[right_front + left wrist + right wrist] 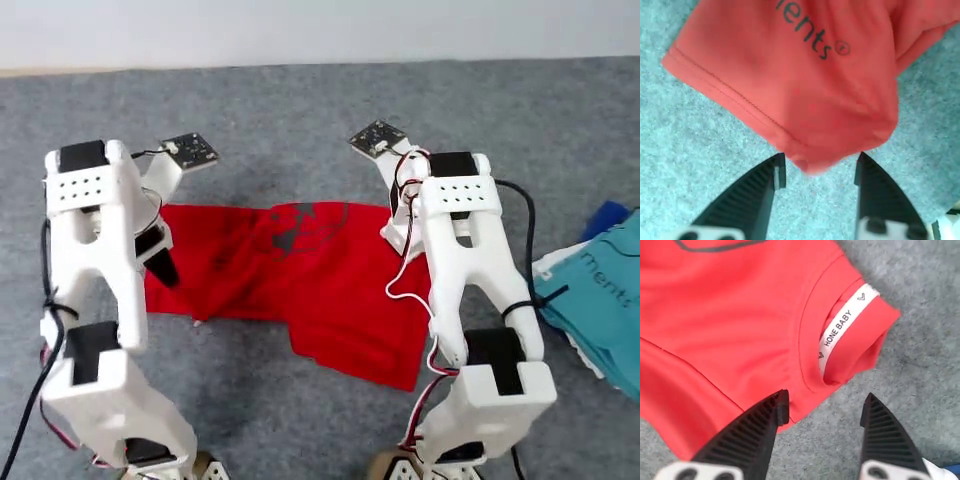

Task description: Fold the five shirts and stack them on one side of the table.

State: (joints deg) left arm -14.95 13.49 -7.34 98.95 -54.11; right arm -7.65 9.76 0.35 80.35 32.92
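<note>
Black fingers [757, 192] of the left gripper [817, 162] stand wide apart, grasping nothing. A stitched hem corner [807, 162] of the red shirt [300, 280] lies between their tips. Whether they touch the cloth cannot be told.

From the high view, the shirt lies spread and rumpled at the middle of the grey felt-like surface [300, 110]. Its 9 o'clock edge is at the left gripper, and a loose flap hangs out toward 5 o'clock. Bare grey room lies open beyond the shirt at 12 o'clock, up to a pale wall [320, 30], and a smaller patch sits at 6 o'clock between the two white arm bases.

At 3 o'clock, apart from the red shirt, a teal pile [600, 290] of folded cloth runs off the edge, with a blue scrap [608, 215] just beyond it.

At the shirt's 2 o'clock corner, the right gripper [827, 402] is likewise spread and holds nothing. One finger [752, 432] is over the red edge beside the collar [840, 340] with its white label [842, 327], the other over bare grey.
</note>
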